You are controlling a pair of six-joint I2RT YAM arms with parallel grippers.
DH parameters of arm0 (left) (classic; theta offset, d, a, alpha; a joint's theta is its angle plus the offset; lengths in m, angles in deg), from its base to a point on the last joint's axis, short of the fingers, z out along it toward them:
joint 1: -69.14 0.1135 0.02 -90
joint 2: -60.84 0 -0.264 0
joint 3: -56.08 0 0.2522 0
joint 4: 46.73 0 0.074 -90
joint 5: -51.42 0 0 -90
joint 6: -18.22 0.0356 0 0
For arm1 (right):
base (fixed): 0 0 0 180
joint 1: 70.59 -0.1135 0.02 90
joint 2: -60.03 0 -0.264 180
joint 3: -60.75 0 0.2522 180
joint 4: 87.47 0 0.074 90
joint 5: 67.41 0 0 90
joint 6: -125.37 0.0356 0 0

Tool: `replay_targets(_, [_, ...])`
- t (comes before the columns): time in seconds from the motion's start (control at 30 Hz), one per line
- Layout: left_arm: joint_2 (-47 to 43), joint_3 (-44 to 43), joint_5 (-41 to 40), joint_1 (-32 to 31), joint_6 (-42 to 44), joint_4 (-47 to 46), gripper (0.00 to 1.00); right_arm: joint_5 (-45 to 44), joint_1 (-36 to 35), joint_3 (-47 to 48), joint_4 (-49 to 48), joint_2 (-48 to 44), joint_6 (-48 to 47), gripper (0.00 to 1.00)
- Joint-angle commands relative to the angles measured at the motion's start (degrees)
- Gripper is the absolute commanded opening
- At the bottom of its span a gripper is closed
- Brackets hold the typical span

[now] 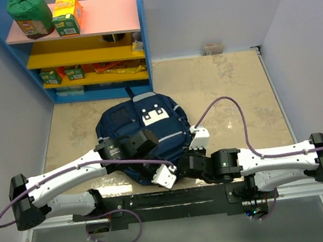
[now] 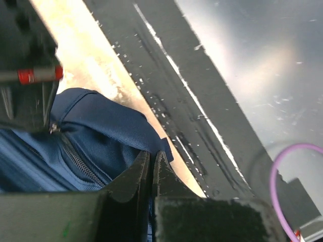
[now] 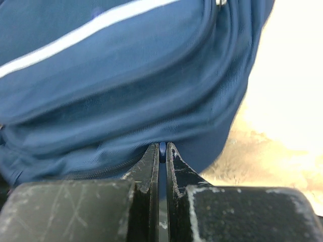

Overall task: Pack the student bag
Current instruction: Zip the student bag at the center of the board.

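The student bag (image 1: pixel 142 132) is a navy-blue backpack with a white patch (image 1: pixel 154 116). It lies flat on the tan table, near the front edge. My left gripper (image 1: pixel 167 176) reaches over the bag to its near edge. In the left wrist view the left gripper (image 2: pixel 151 154) is shut on a fold of blue fabric (image 2: pixel 108 136) beside a zipper. My right gripper (image 1: pixel 192 152) is at the bag's near right side. In the right wrist view the right gripper (image 3: pixel 162 146) is shut on a small blue piece of the bag (image 3: pixel 126 85), below its light stripe (image 3: pixel 86 30).
A blue shelf unit (image 1: pixel 144 34) stands at the back left with a green pouch (image 1: pixel 29 14), a yellow-green carton (image 1: pixel 68 17) and small cartons lower down. A small box (image 1: pixel 213 48) sits by the back wall. A black rail (image 1: pixel 177 197) runs along the table's near edge.
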Motion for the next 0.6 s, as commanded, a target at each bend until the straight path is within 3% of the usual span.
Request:
replay_targets(0.0, [-1.81,-5.72,12.01,-0.70,4.90,9.35,0.00,-8.04,3.65,-1.20,2.12,1.71,-2.54,0.00])
replay_targets(0.2, [-0.58,-9.49,10.26,-2.37,14.22,17.97,0.00,-12.61,11.01,-0.85,1.51,3.74,-5.34,0.00])
replay_targets(0.4, [2.32,-12.31,8.06,-6.24,15.81,26.15,0.00,-10.77,22.97,-2.78,-11.76,7.15,-18.36,0.00])
replay_targets(0.57, [-1.72,-11.53,4.38,-5.10,12.65,21.77,0.00,-9.02,24.14,-1.99,-13.09,5.77,-20.38,0.00])
